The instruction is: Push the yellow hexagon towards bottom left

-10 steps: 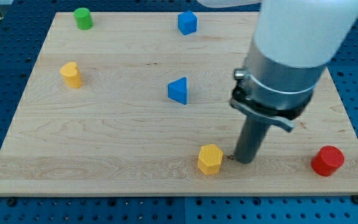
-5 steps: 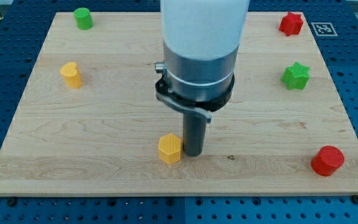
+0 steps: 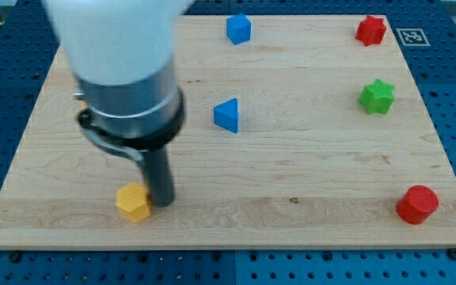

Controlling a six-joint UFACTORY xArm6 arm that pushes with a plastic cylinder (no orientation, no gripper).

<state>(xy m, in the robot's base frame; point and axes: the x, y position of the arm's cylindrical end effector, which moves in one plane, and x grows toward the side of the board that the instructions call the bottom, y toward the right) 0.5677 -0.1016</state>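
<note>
The yellow hexagon [image 3: 134, 201] lies on the wooden board [image 3: 291, 166] near its bottom edge, at the view's lower left. My tip [image 3: 161, 204] stands right beside it on its right side, touching or nearly touching it. The arm's wide grey and white body rises above the tip and hides the board's upper left part.
A blue triangle [image 3: 227, 115] sits mid-board and a blue cube [image 3: 238, 29] at the top. A red star [image 3: 370, 30] is at the top right, a green star [image 3: 377, 96] at the right, a red cylinder [image 3: 416, 205] at the bottom right.
My tip has moved left along the board's bottom part, and the yellow hexagon has slid left ahead of it. The arm now hides the other yellow block and the green cylinder.
</note>
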